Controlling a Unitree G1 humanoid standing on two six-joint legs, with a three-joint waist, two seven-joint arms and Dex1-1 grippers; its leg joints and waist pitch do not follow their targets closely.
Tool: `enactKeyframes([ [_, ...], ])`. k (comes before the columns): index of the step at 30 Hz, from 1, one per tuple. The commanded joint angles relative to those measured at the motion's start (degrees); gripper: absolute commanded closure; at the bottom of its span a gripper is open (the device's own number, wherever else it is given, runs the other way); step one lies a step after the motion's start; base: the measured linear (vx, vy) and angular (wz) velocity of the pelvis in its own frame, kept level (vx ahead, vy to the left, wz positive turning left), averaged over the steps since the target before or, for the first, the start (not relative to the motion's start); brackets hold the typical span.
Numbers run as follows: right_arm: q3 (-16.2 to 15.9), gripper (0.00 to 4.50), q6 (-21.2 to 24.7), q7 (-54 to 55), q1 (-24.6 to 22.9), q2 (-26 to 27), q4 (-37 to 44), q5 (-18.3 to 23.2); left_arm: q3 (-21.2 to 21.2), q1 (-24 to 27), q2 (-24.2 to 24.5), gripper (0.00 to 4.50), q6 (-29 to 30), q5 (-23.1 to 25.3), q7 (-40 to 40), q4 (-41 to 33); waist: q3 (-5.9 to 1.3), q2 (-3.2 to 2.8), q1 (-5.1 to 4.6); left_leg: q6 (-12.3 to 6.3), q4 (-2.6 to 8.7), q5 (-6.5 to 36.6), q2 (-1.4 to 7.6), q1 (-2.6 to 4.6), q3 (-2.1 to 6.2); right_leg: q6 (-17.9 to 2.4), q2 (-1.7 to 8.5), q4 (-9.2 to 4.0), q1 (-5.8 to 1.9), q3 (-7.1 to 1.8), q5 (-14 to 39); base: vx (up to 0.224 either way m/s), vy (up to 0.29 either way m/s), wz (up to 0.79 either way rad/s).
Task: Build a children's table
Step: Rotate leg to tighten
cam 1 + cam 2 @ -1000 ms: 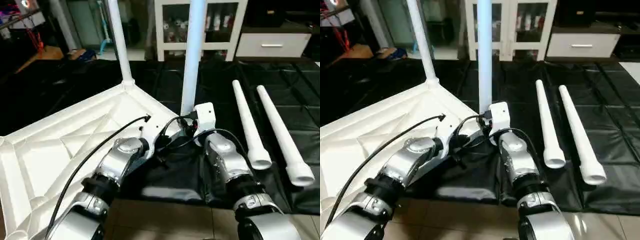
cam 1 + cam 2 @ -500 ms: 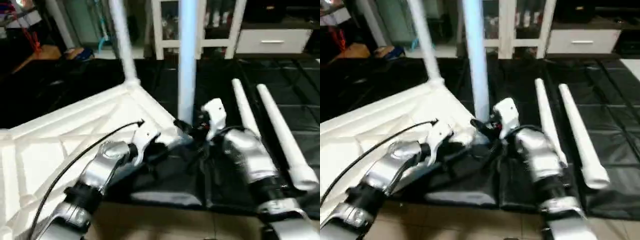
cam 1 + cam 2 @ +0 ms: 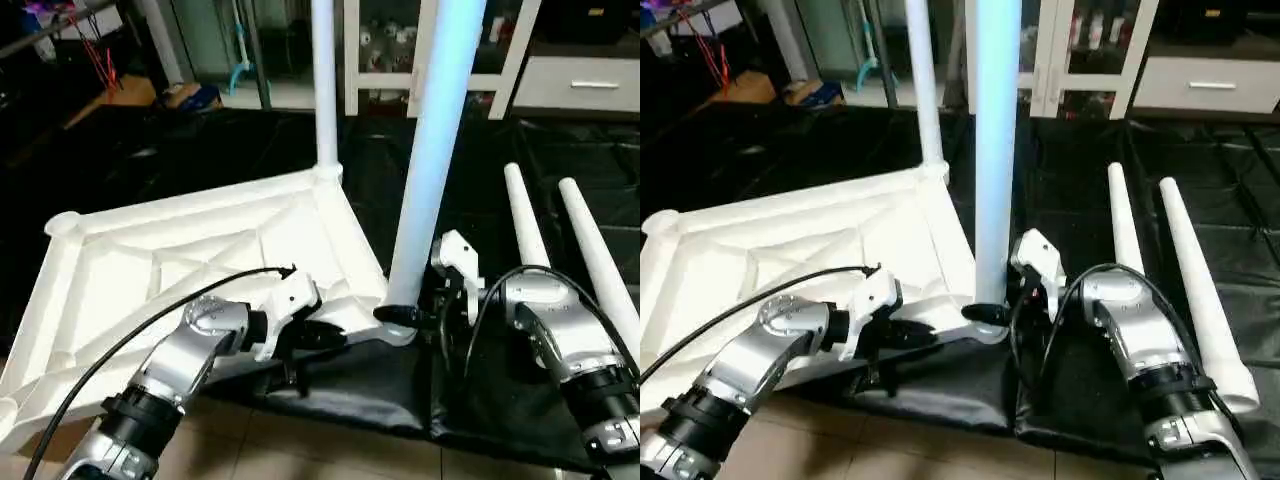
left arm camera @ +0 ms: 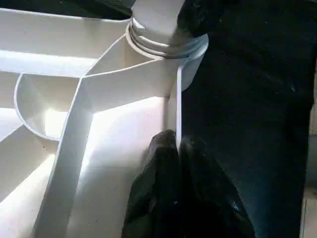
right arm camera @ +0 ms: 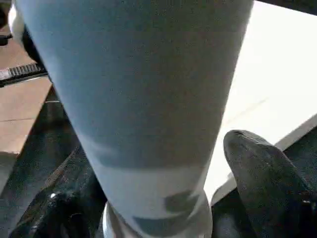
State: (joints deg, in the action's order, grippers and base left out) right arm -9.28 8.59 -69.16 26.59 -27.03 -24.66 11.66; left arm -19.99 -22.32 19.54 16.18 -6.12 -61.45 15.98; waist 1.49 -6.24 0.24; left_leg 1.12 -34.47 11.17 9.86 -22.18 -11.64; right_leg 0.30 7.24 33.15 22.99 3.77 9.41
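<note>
From my head camera: the tabletop lies underside up on the black mat, two legs standing in corner sockets (the far leg and the near leg), two spare legs lying unfitted at my right. Left wrist: my left gripper is clenched on the tabletop's edge rim. Right wrist: my right gripper straddles the near leg's base, fingers spread, apparently released.
</note>
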Motion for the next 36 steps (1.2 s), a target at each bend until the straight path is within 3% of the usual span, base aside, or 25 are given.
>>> enactKeyframes([
  [1, 0.2, 0.89, 0.0, -0.5, 0.0, -0.4, 1.0, 0.9, -0.9, 1.2, 0.6, 4.5, 0.9, -0.7, -1.7, 0.1, -2.95, 0.96, -0.17, -3.98, 4.74, 16.7, 2.95, 1.22, 1.28, -13.5, 0.95, -3.43, -2.31, -1.26, 14.4, 0.0, 0.0, 0.0],
  [3, 1.1, 1.16, 0.8, -0.8, 0.1, -0.3, 0.8, 1.9, -0.9, 1.1, 0.8, 4.5, 1.0, -0.7, -1.9, 0.0, -2.99, 0.71, -0.25, -3.35, 4.78, 17.2, 2.89, 1.25, 1.35, -13.4, 0.91, -3.4, -2.31, -1.31, 14.2, 0.0, 0.0, 0.0],
  [5, 1.4, 1.24, 1.4, -1.0, 0.0, -0.3, 1.1, 2.4, -0.9, 1.0, 0.9, 4.5, 1.2, -0.8, -2.0, -0.2, -3.06, 0.82, -0.28, -3.39, 4.78, 17.0, 2.88, 1.18, 1.36, -13.4, 0.95, -3.4, -2.38, -1.29, 13.2, 0.0, 0.0, 0.0],
  [7, 1.9, 1.59, 2.8, -1.6, 0.0, -0.3, 1.5, 3.1, -0.9, 0.9, 1.1, 4.5, 1.5, -0.9, -2.2, -0.5, -3.19, 0.72, -0.24, -3.81, 4.66, 15.7, 2.83, 1.08, 1.35, -13.8, 0.89, -3.22, -2.49, -1.25, 11.4, 0.0, 0.0, 0.0],
  [12, 2.0, 1.84, 4.8, -2.8, -0.1, -0.6, 2.0, 4.3, -0.7, 0.9, 1.1, 4.5, 1.9, -0.9, -2.4, -0.8, -3.37, 0.67, -0.06, -5.21, 4.35, 12.7, 2.79, 0.99, 1.29, -14.5, 0.9, -2.92, -2.64, -1.13, 8.3, 0.0, 0.0, 0.0],
  [19, 2.1, 2.35, 4.3, 1.1, -0.8, 1.5, 1.2, 3.8, -0.6, 0.8, 0.6, 4.5, 2.2, -0.8, -1.5, -0.5, -3.18, 0.88, -0.12, -4.44, 4.53, 14.4, 2.83, 1.02, 1.28, -14.1, 1.0, -3.17, -2.47, -1.21, 11.4, 0.0, 0.0, 0.0],
  [26, 3.9, 2.47, 0.7, 24.1, 0.3, 9.1, -5.9, -3.1, 2.6, -3.1, -4.7, 4.5, 0.4, 3.3, 12.7, 8.0, -2.76, 0.56, -1.95, -0.27, 5.09, 21.3, 2.43, 1.35, 1.68, -10.9, 0.88, -4.18, -1.83, -1.14, 19.9, 0.0, 0.0, 0.0],
  [27, 5.4, 2.51, 0.7, 38.7, 1.9, 13.4, -9.9, -6.2, 4.8, -6.2, -7.9, 4.5, 0.5, 4.9, 22.2, 12.9, -2.67, 0.43, -2.24, 0.01, 5.18, 22.4, 2.35, 1.14, 1.84, -10.4, 0.94, -4.23, -1.98, -1.07, 21.1, 0.0, 0.0, 0.0],
  [29, 6.2, 2.53, 0.7, 46.2, 2.7, 15.7, -11.7, -7.5, 6.1, -7.9, -9.6, 4.5, 0.4, 5.5, 27.2, 15.4, -2.56, 0.48, -3.06, 1.87, 5.17, 23.8, 2.02, 1.43, 1.89, -9.6, 0.87, -4.58, -1.46, -0.95, 23.6, 0.0, 0.0, 0.0],
  [31, 7.0, 2.54, 0.5, 52.4, 3.7, 18.3, -13.4, -8.3, 7.5, -9.7, -11.4, 4.5, -0.1, 5.8, 31.8, 17.9, -2.62, 0.6, -3.58, 1.71, 5.1, 25.7, 1.91, 1.46, 2.03, -8.5, 1.03, -5.06, -1.35, -0.8, 26.2, 0.0, 0.0, 0.0],
  [33, 7.5, 2.56, -0.8, 61.4, 6.0, 24.5, -16.2, -9.3, 8.8, -13.2, -14.0, 4.5, -2.9, 6.5, 37.6, 22.9, -2.55, 0.48, -3.98, 0.61, 5.11, 26.8, 1.85, 1.21, 2.19, -7.8, 1.05, -5.34, -1.23, -0.76, 27.2, 0.0, 0.0, 0.0],
  [36, 6.6, 2.57, -4.0, 58.6, 7.6, 28.0, -16.6, -8.2, 8.7, -14.3, -14.8, 4.5, -3.6, 6.3, 36.3, 24.3, -2.73, 0.42, -3.96, -0.27, 5.06, 26.2, 1.84, 1.15, 2.23, -7.9, 1.15, -5.45, -1.24, -0.72, 26.2, 0.0, 0.0, 0.0],
])
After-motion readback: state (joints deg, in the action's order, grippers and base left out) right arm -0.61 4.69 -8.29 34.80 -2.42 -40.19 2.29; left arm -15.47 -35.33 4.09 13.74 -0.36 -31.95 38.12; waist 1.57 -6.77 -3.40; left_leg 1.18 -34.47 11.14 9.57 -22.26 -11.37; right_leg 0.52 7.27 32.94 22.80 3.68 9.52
